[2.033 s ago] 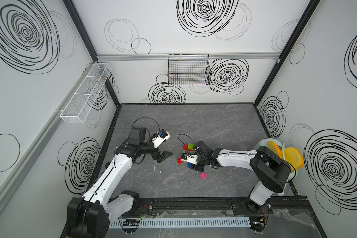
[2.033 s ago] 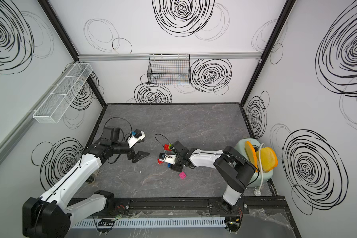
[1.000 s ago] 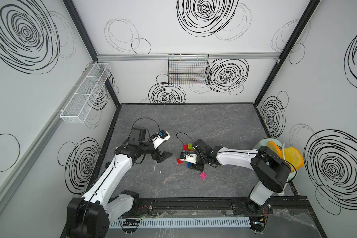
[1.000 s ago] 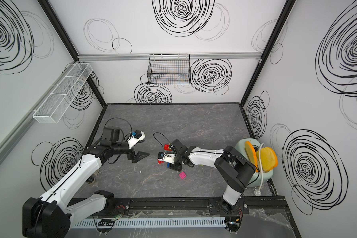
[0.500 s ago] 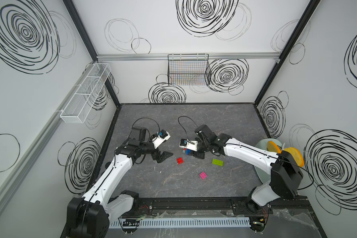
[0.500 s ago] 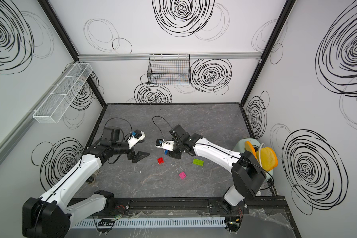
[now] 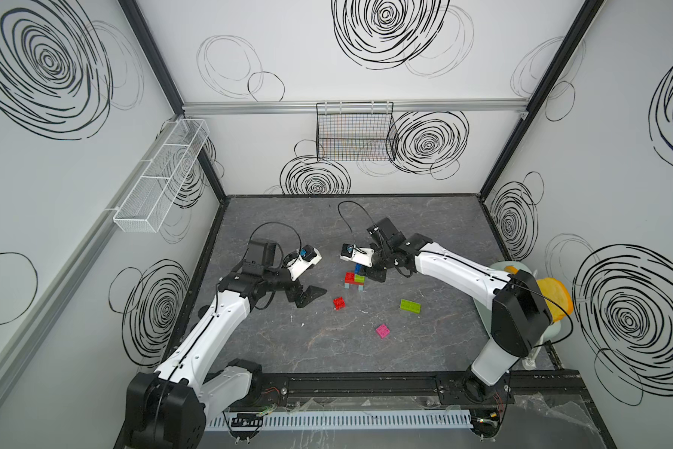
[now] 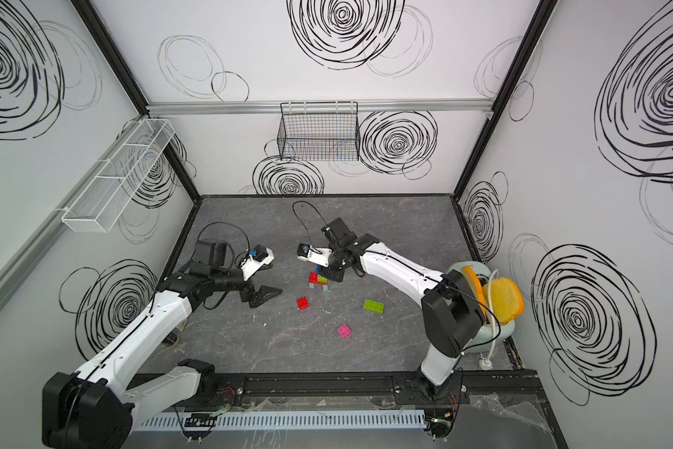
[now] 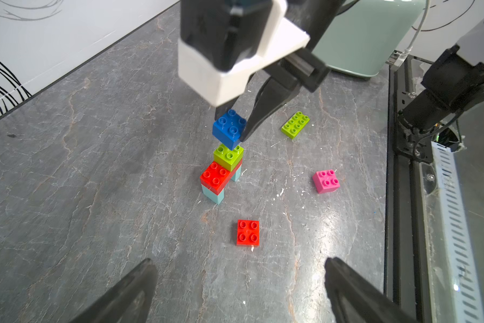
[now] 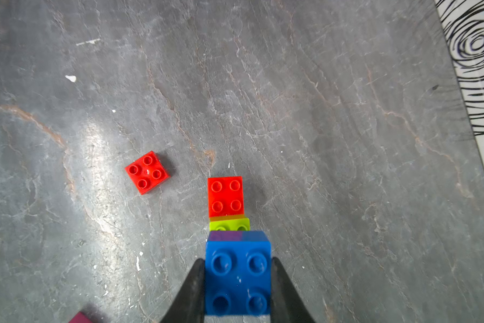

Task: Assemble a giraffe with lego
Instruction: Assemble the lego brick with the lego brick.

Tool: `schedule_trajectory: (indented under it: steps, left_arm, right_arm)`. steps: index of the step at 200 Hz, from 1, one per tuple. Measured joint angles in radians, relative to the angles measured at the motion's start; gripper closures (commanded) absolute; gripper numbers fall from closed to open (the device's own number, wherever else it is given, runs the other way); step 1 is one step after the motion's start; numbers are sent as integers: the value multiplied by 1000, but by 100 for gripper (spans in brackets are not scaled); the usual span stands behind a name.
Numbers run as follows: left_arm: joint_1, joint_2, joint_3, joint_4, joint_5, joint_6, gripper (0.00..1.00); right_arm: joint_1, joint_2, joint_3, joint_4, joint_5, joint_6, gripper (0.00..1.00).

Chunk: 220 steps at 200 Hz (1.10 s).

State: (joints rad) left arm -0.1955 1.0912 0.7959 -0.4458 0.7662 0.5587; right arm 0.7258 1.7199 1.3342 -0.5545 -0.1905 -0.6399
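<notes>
Giraffe neck-building | right gripper clamps blue brick above lime brick | left gripper agape | next: align studs, press down squarely

White arm shells, black joints — looping black cables.

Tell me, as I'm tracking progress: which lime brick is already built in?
The small square lime brick, atop the red body; the long lime brick lies loose.
</notes>
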Motion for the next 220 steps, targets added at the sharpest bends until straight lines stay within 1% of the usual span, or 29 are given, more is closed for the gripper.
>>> schedule_trajectory:
  steps: [21, 48, 131, 220]
  left_arm:
    - [-6, 2, 0, -1, 0, 0, 2]
    - [-8, 3, 0, 0, 0, 2, 2]
    - [-9, 10, 0, 0, 0, 2, 2]
    - [-9, 9, 0, 0, 0, 2, 2]
  right_arm:
    - [-6, 45, 36, -17, 5, -4, 85]
    - [-13, 67, 50, -25, 6, -9, 85]
    - [-27, 69, 38, -63, -27, -34, 83]
    - [-43, 73, 29, -54, -48, -34, 82]
